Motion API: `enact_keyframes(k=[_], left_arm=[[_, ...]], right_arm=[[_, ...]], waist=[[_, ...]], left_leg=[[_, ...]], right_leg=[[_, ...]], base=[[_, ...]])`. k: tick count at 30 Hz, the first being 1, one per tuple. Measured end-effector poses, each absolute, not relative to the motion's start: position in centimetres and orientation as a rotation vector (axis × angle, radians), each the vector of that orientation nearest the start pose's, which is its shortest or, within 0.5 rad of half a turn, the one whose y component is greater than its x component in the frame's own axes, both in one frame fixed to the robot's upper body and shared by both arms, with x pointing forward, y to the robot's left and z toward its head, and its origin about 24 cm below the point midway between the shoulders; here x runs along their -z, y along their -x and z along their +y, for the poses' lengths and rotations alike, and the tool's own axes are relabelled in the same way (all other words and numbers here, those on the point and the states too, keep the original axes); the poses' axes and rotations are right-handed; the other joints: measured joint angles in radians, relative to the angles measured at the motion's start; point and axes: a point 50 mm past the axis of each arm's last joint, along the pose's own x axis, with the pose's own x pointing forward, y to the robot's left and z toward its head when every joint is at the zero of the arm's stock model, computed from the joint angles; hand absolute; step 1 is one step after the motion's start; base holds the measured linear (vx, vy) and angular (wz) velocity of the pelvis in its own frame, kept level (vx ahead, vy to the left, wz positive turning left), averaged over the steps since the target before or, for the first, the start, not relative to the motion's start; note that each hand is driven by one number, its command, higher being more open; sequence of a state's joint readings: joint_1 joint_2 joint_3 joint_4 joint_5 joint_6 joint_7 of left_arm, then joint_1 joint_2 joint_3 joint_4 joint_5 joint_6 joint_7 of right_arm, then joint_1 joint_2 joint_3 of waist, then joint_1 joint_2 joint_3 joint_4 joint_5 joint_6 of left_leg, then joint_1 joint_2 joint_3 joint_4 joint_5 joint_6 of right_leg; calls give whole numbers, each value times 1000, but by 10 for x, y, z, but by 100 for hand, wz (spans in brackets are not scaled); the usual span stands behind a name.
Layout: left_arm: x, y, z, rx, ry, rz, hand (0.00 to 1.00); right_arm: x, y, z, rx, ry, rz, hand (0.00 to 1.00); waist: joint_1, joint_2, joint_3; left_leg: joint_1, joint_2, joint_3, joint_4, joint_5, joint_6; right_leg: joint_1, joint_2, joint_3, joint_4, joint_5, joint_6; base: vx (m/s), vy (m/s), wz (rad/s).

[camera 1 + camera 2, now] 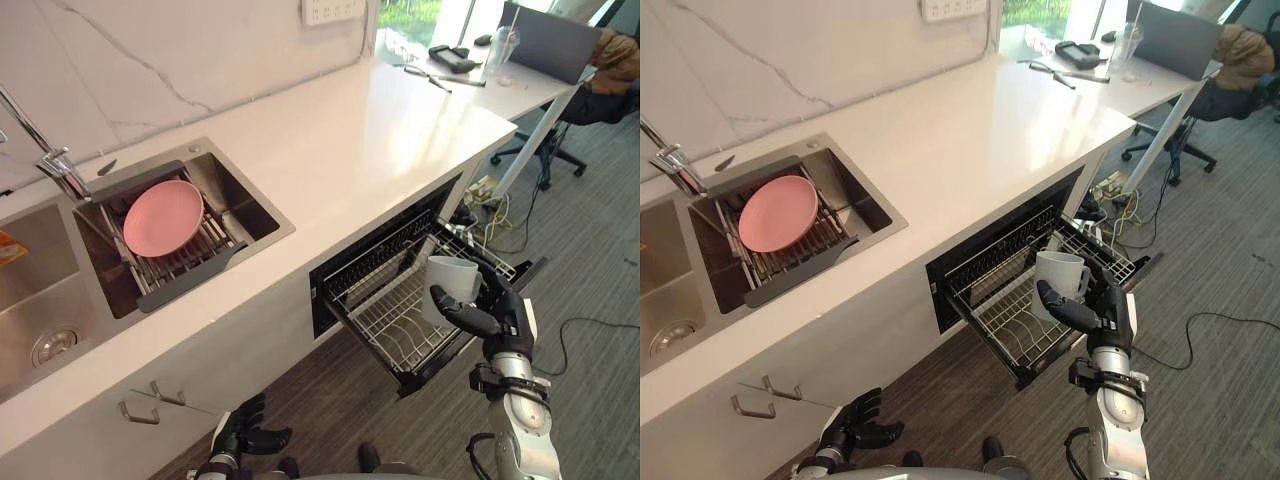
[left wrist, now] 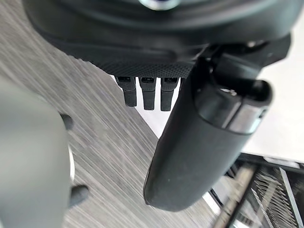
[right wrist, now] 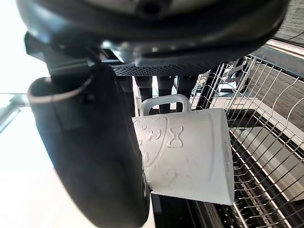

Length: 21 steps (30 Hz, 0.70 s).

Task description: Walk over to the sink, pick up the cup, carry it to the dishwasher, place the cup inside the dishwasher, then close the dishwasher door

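- the cup (image 1: 451,286) is in the right hand (image 1: 503,318), held over the outer part of the pulled-out dishwasher rack (image 1: 385,322). it seems not to rest on the wires yet.
- the fingers (image 3: 164,88) are clamped on the cup: they close at its handle side, and the thumb (image 3: 95,156) presses on the wall of the cup.
- the long axis of the cup stands about upright, with the mouth upward. the cup lies from the palm toward the rack, so the rack is below and beyond the fingers.
- i judge that the coming move needs a lowering and a small reach inward over the rack.
- the left hand (image 1: 243,430) hangs low, well apart from the rack, fingers loose and apart, holding nothing. the right hand is clearly nearer to the rack.
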State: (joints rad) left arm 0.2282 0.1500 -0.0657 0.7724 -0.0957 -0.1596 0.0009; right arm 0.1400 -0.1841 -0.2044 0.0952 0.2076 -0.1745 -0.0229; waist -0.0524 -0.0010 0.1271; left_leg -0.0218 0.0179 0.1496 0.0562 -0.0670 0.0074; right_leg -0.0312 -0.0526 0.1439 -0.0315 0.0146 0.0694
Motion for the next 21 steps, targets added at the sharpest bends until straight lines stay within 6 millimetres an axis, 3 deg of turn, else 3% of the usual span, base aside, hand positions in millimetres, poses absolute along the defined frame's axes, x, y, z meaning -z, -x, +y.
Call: enact_keyframes(k=[6, 13, 21], left_arm=[[132, -121, 197, -64, -80, 792, 90], [126, -139, 196, -82, -75, 731, 90], [120, -157, 195, -97, -85, 678, 90]], right_arm=[[-37, -240, -246, 206, 85, -38, 30], [-41, -269, -241, 143, 169, -21, 30], [-55, -294, -245, 157, 295, -40, 30]], waist=[[7, 52, 95], [15, 69, 184], [35, 84, 246]], left_leg=[[-113, 6, 6, 103, -32, 2], [-215, 20, 5, 178, -34, 2], [-287, 39, -5, 238, -32, 4]], right_leg=[[-82, 0, 4, 32, 10, 4], [-150, 4, 5, 39, 44, 5], [-208, 21, -3, 68, 60, -1]], base=[[-43, 3, -2], [-88, -6, 0], [-82, -21, 1]])
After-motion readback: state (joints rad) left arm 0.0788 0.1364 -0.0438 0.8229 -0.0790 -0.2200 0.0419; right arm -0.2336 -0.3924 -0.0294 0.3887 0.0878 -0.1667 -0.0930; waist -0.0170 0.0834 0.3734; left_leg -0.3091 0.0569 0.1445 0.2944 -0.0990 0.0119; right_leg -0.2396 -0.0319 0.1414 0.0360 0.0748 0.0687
